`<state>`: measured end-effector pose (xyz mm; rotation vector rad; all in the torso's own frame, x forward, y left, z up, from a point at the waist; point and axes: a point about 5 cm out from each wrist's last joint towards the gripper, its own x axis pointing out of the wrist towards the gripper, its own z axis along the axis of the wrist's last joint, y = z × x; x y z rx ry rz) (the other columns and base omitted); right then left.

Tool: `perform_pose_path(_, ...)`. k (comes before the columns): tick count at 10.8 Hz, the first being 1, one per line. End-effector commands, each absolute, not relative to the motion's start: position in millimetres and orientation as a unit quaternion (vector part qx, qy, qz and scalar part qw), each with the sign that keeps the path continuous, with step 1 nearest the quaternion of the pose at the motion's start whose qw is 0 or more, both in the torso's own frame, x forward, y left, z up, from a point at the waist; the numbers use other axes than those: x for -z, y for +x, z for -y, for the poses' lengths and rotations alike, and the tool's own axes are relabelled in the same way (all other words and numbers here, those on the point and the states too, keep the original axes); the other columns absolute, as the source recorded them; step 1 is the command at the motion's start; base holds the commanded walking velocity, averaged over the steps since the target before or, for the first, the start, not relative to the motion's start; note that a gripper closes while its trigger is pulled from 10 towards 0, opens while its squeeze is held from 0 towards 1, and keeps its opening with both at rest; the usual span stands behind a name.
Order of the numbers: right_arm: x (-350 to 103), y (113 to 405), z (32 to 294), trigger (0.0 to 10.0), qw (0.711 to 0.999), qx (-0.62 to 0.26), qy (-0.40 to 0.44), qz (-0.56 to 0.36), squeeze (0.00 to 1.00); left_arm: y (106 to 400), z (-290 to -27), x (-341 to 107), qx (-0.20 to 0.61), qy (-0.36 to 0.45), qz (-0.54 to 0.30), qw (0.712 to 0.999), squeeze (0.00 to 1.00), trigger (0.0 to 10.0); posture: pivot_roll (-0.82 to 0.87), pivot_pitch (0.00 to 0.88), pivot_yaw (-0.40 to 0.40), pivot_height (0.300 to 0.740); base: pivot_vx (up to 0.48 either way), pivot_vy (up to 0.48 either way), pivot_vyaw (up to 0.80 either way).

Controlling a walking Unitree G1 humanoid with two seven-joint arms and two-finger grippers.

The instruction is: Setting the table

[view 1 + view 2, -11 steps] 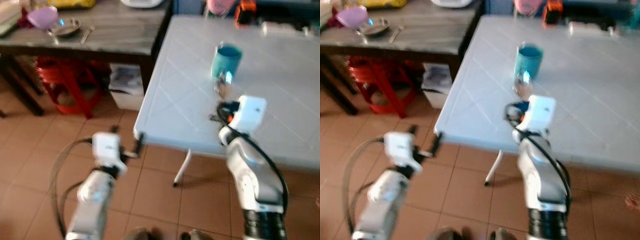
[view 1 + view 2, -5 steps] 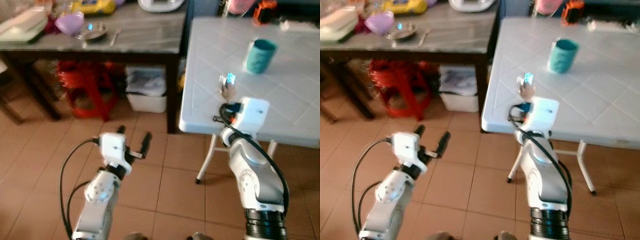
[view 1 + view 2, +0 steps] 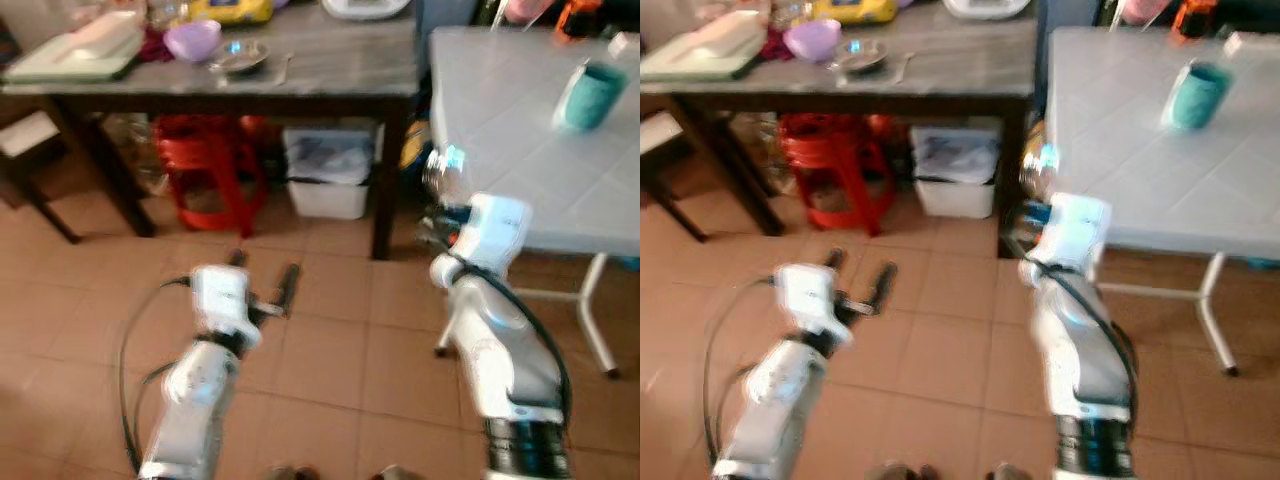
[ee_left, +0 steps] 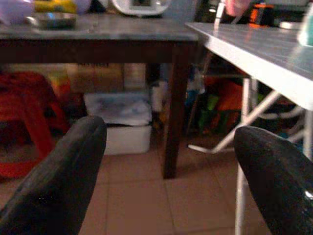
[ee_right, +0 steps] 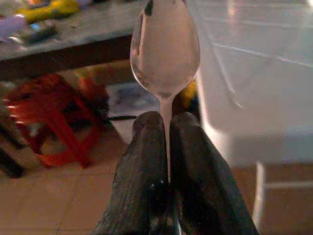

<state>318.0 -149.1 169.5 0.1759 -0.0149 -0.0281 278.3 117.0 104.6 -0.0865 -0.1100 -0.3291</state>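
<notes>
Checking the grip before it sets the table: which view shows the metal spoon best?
The right wrist view: the shiny metal spoon stands close and sharp, its handle pinched in the right end effector. Both eye views show just a small blurred glint.

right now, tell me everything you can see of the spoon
The spoon is shiny metal, with an oval bowl that mirrors the room and a thin neck. The right gripper is shut on its handle, which is hidden between the two black fingers, so its length cannot be told. The bowl sticks out past the fingertips, in line with the gripper. In the eye views it glints in the air by the near corner of the white table, touching nothing but the fingers.
</notes>
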Motion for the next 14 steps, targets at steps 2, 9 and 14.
perform_pose_path(2, -175.5, 318.6, 143.3, 10.0, 0.996, 0.005, 0.092, 0.022, 0.00, 278.9, -121.3, -106.5, 0.161, -0.033, 0.058, 0.985, 0.00, 10.0, -0.05, 0.144, 0.064, 0.740, 0.000, 0.474, 0.00)
perform_pose_path(9, -173.1, 319.1, 142.8, 10.0, 0.996, 0.003, 0.089, 0.021, 0.00, 276.9, -125.0, -110.9, 0.171, -0.041, 0.071, 0.982, 0.00, 10.0, -0.05, 0.138, 0.060, 0.740, 0.090, 0.132, 0.00)
perform_pose_path(14, -172.9, 321.3, 143.5, 10.0, 0.996, 0.001, 0.086, 0.022, 0.00, 277.6, -122.6, -110.4, 0.179, -0.047, 0.069, 0.980, 0.00, 10.0, -0.05, 0.133, 0.058, 0.740, 0.480, 0.000, 0.00)
